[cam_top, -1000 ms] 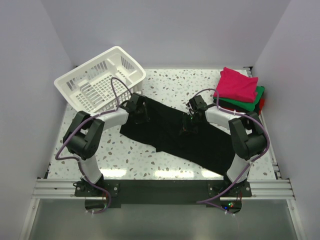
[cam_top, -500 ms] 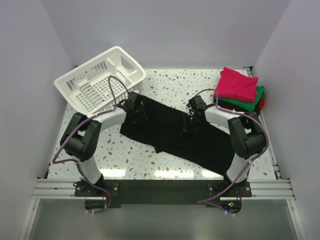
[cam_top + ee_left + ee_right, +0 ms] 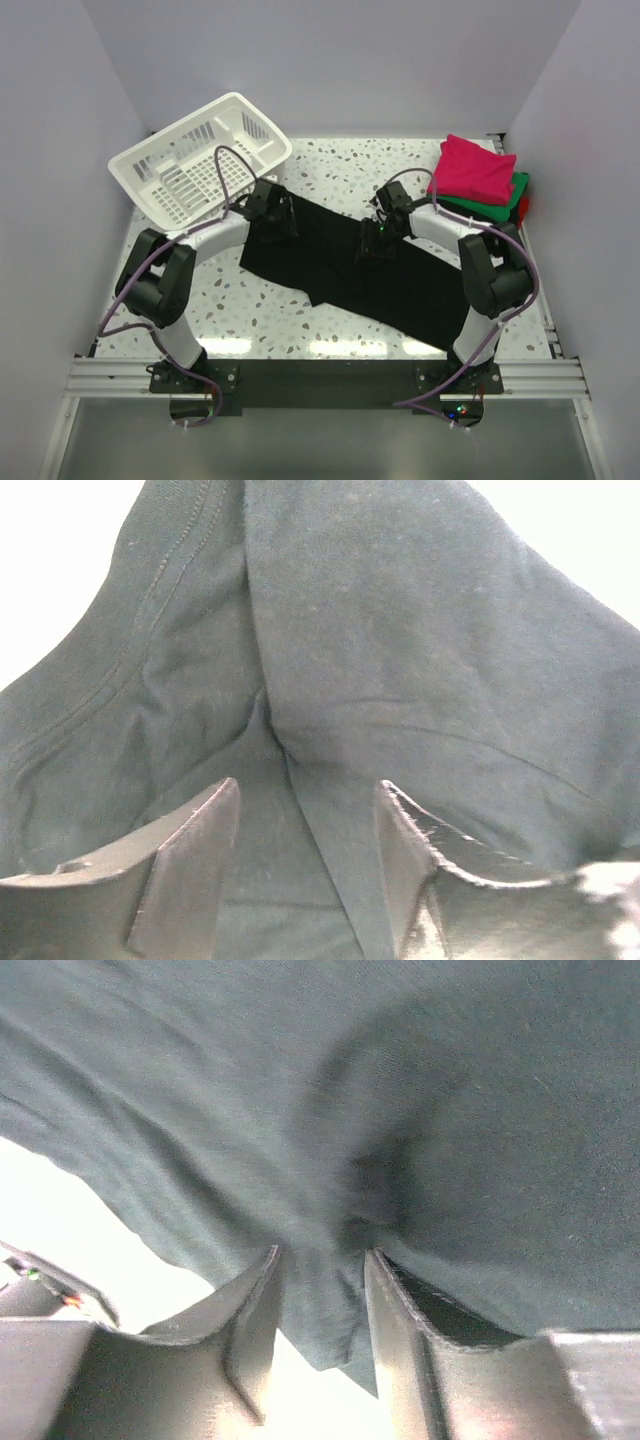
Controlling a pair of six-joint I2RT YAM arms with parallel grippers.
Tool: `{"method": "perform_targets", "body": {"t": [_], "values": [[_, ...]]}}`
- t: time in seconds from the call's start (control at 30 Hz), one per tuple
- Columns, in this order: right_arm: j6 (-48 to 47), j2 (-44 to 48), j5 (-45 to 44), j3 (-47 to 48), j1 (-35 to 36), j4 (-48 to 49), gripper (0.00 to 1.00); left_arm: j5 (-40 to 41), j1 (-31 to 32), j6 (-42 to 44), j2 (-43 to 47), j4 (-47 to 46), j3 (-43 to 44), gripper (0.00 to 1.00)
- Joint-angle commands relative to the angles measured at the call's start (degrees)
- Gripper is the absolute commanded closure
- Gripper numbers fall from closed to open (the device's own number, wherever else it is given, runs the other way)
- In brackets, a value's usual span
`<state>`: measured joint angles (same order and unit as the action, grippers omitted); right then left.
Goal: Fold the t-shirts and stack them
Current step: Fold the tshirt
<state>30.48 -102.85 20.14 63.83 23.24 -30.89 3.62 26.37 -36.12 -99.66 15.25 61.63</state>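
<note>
The black t-shirt (image 3: 340, 270) is showing as soft matt cloth with stitched seams; the white basket (image 3: 200, 160) is looking like smooth slatted plastic; the speckled table (image 3: 250, 305) is gleaming glossy.

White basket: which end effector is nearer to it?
Left. The left end effector is open above the black t-shirt's edge, just beside the basket; the right end effector is open above its middle, well away.

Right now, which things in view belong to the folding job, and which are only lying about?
Of the job:
- black t-shirt, let go by the left pincer and the right pincer
- pink t-shirt, folded, on top of the green t-shirt

Lying about:
- white basket, at the far left of the table
</note>
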Motion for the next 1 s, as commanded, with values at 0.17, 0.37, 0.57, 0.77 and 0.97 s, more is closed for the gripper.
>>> {"method": "perform_targets", "body": {"t": [0.17, 0.37, 0.57, 0.77, 0.97], "values": [[-8.1, 8.2, -5.2, 6.6, -1.8, -11.4, 0.42, -4.7, 3.9, -2.5, 5.5, 3.8, 3.1, 0.32], [-9.6, 11.3, -6.3, -0.2, -11.0, -11.1, 0.41, -10.0, 4.4, -3.4, -1.1, 2.9, 3.2, 0.30], [-12.8, 9.9, -10.3, -5.1, -16.9, -10.8, 0.41, -12.5, 4.4, -1.6, -10.5, 2.0, 7.0, 0.29], [-11.8, 5.7, -11.0, -8.1, -19.7, -10.1, 0.41, -12.6, 4.4, 2.7, -21.0, 5.0, 16.6, 0.29], [-11.0, 3.7, -13.0, -8.3, -19.7, -12.7, 0.41, -12.9, 3.3, 6.2, -29.4, 8.3, 26.8, 0.28]]}}
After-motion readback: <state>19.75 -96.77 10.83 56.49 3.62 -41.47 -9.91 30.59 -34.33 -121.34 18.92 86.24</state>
